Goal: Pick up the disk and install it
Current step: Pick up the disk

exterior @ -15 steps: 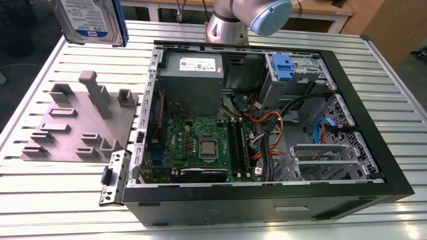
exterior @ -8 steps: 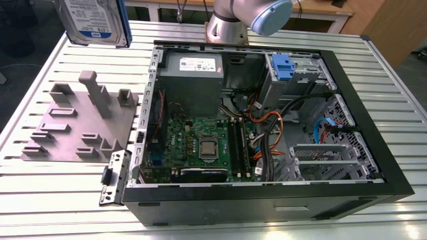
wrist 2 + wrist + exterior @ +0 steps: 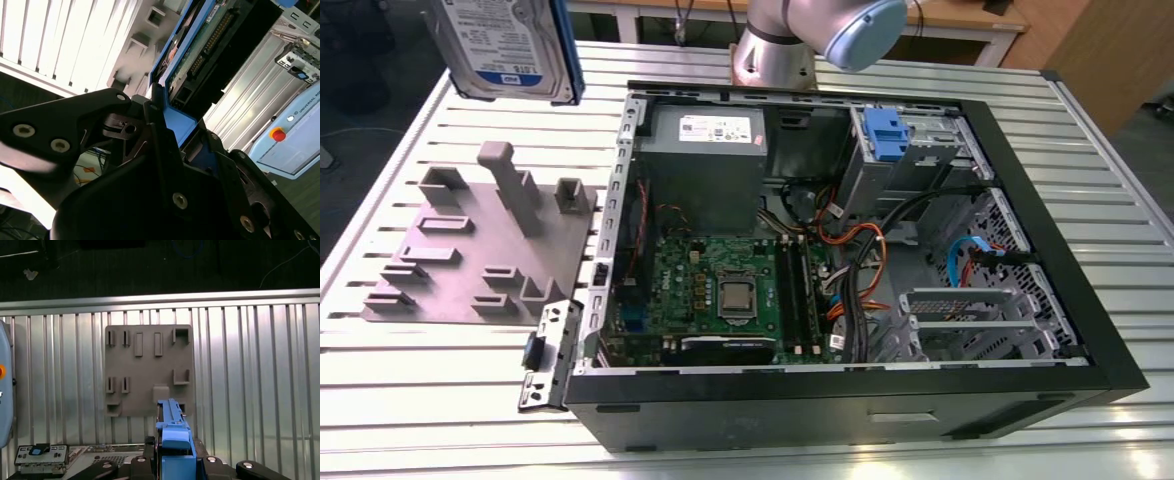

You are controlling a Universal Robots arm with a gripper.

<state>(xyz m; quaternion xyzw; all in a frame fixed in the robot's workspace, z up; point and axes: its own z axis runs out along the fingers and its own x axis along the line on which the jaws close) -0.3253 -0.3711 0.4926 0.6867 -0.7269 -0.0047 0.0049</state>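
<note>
Second wrist view: the gripper (image 3: 167, 117) is clamped on the blue bracket of the disk (image 3: 205, 35). In the exterior view the disk hangs in the air at 10 o'clock from the open computer case (image 3: 827, 400). A grey fixture plate (image 3: 467, 250) lies at the case's 9 o'clock.

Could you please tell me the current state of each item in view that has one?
Silver-grey rectangular hard disk in blue plastic bracket: held in the air, clear of the table.
Black gripper: shut on the disk's bracket.
Grey slotted plastic holder plate: flat on the table, holding no disk.
Black metal computer case: on its side, panel off, interior exposed.
</note>
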